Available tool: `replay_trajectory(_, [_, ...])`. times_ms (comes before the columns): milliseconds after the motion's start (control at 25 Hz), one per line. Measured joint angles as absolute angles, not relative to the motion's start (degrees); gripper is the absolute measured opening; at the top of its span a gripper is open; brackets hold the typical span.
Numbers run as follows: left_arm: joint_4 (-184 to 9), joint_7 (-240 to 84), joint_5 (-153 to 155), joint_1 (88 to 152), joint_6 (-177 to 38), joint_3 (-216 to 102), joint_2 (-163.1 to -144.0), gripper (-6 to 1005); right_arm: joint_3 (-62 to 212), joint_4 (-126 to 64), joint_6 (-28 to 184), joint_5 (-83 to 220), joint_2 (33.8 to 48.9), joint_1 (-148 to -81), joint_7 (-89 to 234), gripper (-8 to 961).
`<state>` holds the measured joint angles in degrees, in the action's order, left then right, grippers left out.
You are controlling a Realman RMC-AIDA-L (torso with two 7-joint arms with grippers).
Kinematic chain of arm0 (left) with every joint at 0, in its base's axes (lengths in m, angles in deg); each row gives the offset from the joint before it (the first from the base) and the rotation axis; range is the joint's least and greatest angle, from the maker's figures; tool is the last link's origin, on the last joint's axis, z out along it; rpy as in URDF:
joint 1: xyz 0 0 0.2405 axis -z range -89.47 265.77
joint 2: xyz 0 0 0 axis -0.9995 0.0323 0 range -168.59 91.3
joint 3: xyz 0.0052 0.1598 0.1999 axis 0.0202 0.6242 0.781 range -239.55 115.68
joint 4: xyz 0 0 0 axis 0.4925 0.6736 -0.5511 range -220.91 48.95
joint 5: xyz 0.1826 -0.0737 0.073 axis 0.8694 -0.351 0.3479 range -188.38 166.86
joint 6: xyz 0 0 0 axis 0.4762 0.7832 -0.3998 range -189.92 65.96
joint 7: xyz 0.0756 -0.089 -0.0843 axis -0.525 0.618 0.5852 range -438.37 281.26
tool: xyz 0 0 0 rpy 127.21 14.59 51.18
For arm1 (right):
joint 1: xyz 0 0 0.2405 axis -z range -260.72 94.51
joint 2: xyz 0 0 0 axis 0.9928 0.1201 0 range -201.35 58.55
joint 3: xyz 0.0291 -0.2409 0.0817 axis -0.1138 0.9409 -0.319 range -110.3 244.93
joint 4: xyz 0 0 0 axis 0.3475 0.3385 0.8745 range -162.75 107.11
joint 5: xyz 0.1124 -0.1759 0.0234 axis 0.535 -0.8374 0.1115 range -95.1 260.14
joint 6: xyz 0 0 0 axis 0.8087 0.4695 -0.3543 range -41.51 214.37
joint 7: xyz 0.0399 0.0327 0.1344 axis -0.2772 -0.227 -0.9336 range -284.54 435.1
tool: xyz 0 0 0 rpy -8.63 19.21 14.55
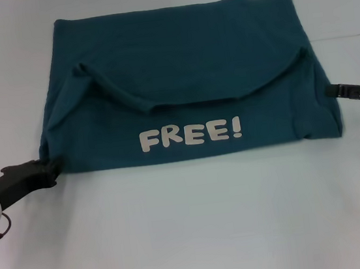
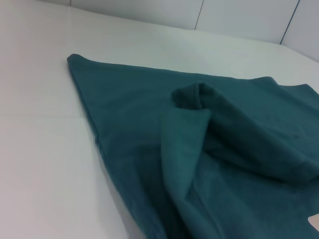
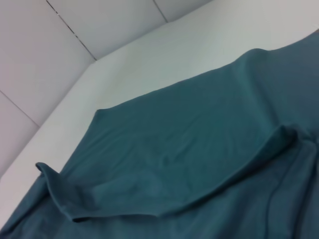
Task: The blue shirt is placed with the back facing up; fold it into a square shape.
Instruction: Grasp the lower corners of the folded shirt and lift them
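I see my left gripper (image 1: 51, 168) at the blue shirt (image 1: 184, 62)'s near corner, fingers' state unclear. Farther off, my right gripper (image 1: 330, 90) hovers by the opposite edge, its fingers likewise unclear. The shirt lies folded on the white worktop (image 1: 198, 230), "FREE!" lettering (image 1: 190, 134) showing.

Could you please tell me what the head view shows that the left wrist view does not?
Only the head view shows the white FREE! lettering, the left gripper at the shirt's near left corner, and the right gripper at its right edge. The left wrist view shows the wall seams behind. Both show the blue shirt, partly folded, on the white table.
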<state>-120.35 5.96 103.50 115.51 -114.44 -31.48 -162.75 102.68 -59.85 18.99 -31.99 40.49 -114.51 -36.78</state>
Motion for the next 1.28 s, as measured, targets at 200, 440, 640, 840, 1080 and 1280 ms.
replay_trajectory(200, [-120.35, 6.27, 103.50, 115.46, -114.84, -31.41, -162.75, 86, 102.79, -59.98, 19.16, -35.07, 40.31, -114.23, -37.33, 889])
replay_trajectory(440, [-121.37, 7.68, 103.50, 115.08, -117.08, -31.17, -162.73, 42, 102.82, -59.72, 20.49, -37.57, 40.89, -114.83, -37.68, 874])
replay_trajectory(640, [-122.01, 8.12, 103.50, 115.03, -118.14, -31.11, -162.67, 42, 102.96, -59.62, 24.62, -37.95, 42.35, -115.65, -37.69, 862])
replay_trajectory(840, [-122.08, 8.18, 103.50, 115.07, -118.15, -31.04, -162.66, 41, 103.16, -58.01, 27.64, -37.98, 43.42, -116.91, -37.56, 849])
replay_trajectory(1080, [-122.10, 8.20, 103.50, 115.13, -118.15, -31.04, -162.65, 41, 105.47, -55.42, 30.05, -38.03, 43.73, -118.72, -37.57, 834])
replay_trajectory(1280, [-122.10, 8.19, 103.50, 115.09, -118.14, -31.08, -162.65, 42, 105.48, -55.13, 30.46, -37.98, 44.01, -119.03, -38.58, 786])
